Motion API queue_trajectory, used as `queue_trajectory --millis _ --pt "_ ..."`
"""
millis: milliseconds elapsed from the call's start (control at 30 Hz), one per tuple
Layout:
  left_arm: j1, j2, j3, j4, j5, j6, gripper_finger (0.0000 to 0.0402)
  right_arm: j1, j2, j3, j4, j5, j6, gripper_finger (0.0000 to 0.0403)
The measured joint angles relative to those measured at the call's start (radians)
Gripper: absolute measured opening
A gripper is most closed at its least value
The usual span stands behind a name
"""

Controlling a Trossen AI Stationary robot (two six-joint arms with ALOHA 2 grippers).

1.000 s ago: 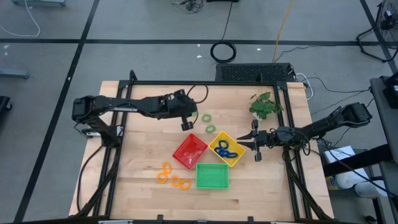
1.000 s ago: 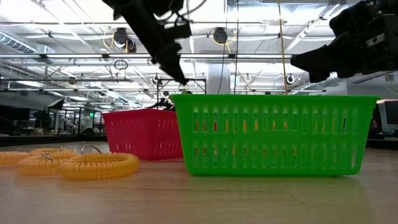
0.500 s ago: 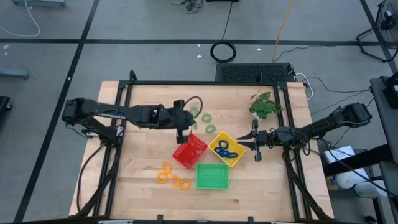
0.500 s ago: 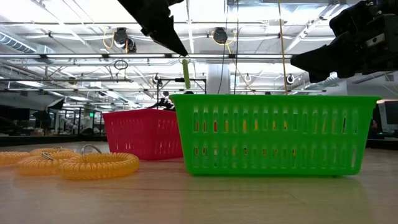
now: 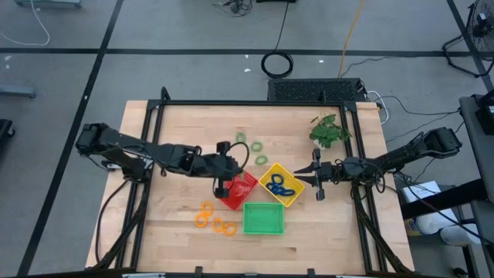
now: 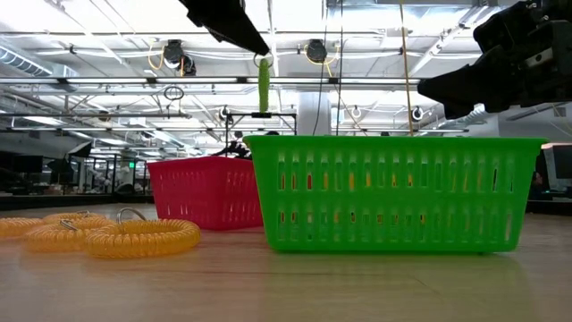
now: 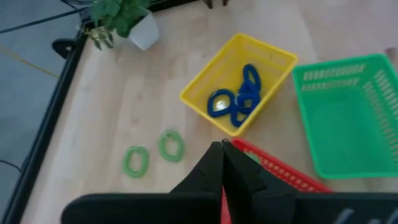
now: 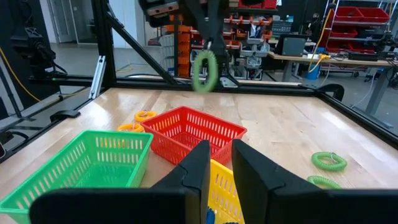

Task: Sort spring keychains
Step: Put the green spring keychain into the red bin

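My left gripper hovers over the far edge of the red tray, shut on a green spring keychain that also shows in the right wrist view as a green spring keychain. More green keychains lie flat on the table beyond the trays. Orange keychains lie left of the green tray. Blue keychains lie in the yellow tray. My right gripper waits open, right of the yellow tray. My left gripper pinches the green keychain by its upper end between its two fingertips, coming from above and pointing down. The coil hangs upright below the fingers, lifted clear of table and trays. In the left wrist view the fingers hide the place of contact.
A leafy plant in a white pot stands at the far right corner. The three trays sit close together in the middle. A black frame rail runs along the far edge. Bare wood lies along the near edge and at the left.
My left gripper has moved from beside the green keychains on the table toward the near edge, to above the red tray, and has risen. The green keychain it holds has come up with it and now hangs higher, clear of the trays.
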Motion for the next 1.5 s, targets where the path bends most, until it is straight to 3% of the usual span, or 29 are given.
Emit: queue_trajectory --millis 567,1500 --pt "-0.081 0.000 0.000 0.009 -0.001 -0.039 0.0002 0.000 0.000 0.000 0.000 0.000 0.000 0.0057" --pt "-0.042 0.000 0.000 -0.044 0.005 -0.032 0.0003 0.000 0.000 0.000 0.000 0.000 0.000 0.0057"
